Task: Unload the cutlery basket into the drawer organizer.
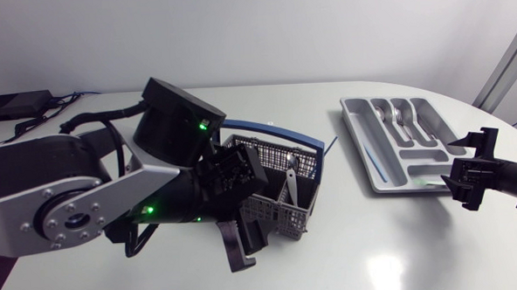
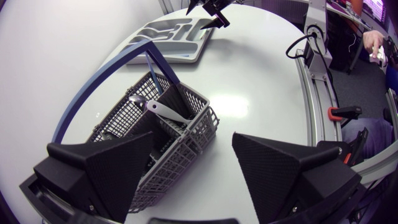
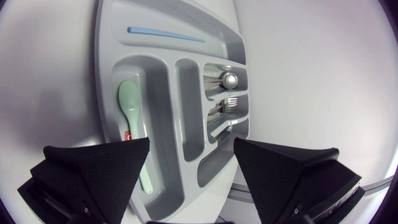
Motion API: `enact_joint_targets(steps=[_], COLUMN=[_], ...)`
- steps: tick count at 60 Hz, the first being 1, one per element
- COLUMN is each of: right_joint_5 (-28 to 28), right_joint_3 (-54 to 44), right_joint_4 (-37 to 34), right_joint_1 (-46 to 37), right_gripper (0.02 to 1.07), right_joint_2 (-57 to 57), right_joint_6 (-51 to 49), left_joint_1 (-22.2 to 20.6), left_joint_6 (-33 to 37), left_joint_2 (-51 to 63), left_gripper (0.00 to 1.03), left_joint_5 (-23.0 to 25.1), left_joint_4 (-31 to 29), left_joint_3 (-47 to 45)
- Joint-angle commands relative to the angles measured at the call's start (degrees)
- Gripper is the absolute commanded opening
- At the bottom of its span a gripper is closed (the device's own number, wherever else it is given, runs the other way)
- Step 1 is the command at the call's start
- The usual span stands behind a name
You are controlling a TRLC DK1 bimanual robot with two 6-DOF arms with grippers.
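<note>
The grey mesh cutlery basket (image 1: 283, 205) with a blue handle (image 1: 275, 131) stands mid-table, and a metal spoon (image 2: 163, 110) leans inside it. My left gripper (image 1: 245, 240) hangs open over the basket's near side; in the left wrist view the gripper (image 2: 193, 168) has one finger above the mesh. The grey drawer organizer (image 1: 364, 149) lies to the right. My right gripper (image 3: 191, 174) is open above it with nothing between the fingers. Under it a mint-green spoon (image 3: 132, 121) lies in one compartment. Metal cutlery (image 3: 227, 93) fills the small compartments, and a thin blue stick (image 3: 165, 34) lies in the end slot.
A black box (image 1: 14, 105) with cables sits at the back left corner. Bare white tabletop (image 1: 394, 244) spreads in front of the organizer and between it and the basket.
</note>
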Motion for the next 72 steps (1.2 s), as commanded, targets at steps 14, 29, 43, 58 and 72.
enact_joint_targets(steps=[14, 29, 43, 58, 72], right_joint_5=[-0.06, -0.15, 0.11, 0.03, 0.38], right_joint_3=[-1.27, 0.49, -2.41, -4.52, -8.74], right_joint_4=[-3.78, -18.37, -25.22, -30.49, -32.87], right_joint_1=[0.65, 5.31, 12.25, 18.76, 28.25], right_gripper=[1.00, 1.00, 1.00, 1.00, 1.00], right_joint_2=[-6.63, -16.64, -25.96, -32.46, -39.32], right_joint_6=[4.37, 19.22, 31.09, 43.48, 53.59], left_joint_1=[-0.49, -0.93, 0.03, 2.14, 4.60], left_joint_6=[-0.72, -1.87, -3.63, -7.23, -8.37], left_joint_2=[1.20, 5.33, 10.69, 16.58, 20.45], left_gripper=[0.89, 0.89, 0.89, 0.89, 0.88], left_joint_5=[0.57, 1.01, 1.54, 1.98, 4.35], left_joint_4=[1.33, 4.32, 12.84, 19.70, 20.75], left_joint_3=[-1.78, -0.19, 0.60, 2.71, 5.70])
